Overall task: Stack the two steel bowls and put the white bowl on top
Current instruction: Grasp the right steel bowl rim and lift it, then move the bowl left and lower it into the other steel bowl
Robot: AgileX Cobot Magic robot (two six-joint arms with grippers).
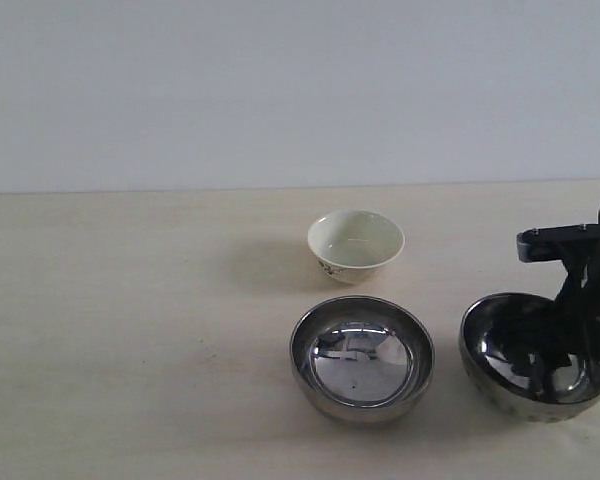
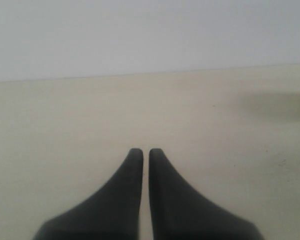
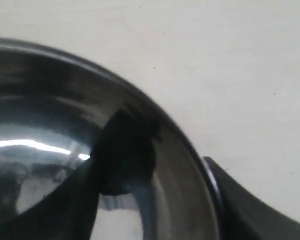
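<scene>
A: Which step is in hand?

B: The first one, I think: taking the dimpled steel bowl (image 1: 492,385), which sits at the right side of the table (image 1: 130,330). The right gripper (image 1: 575,335) stands wide across the bowl's rim, with one finger (image 3: 125,150) inside and the other outside. I see no pinch yet.

A: And the next move?

B: Close on the rim, lift, then lower it into the plain steel bowl (image 1: 362,357) just beside it on the left. The white bowl (image 1: 356,243) sits behind that one. The left gripper (image 2: 146,152) is pressed together and holds nothing.

White bowl (image 1: 356,244) upright, plain steel bowl (image 1: 362,357) nearby, dimpled steel bowl (image 1: 490,350) beside it, unstacked
</scene>
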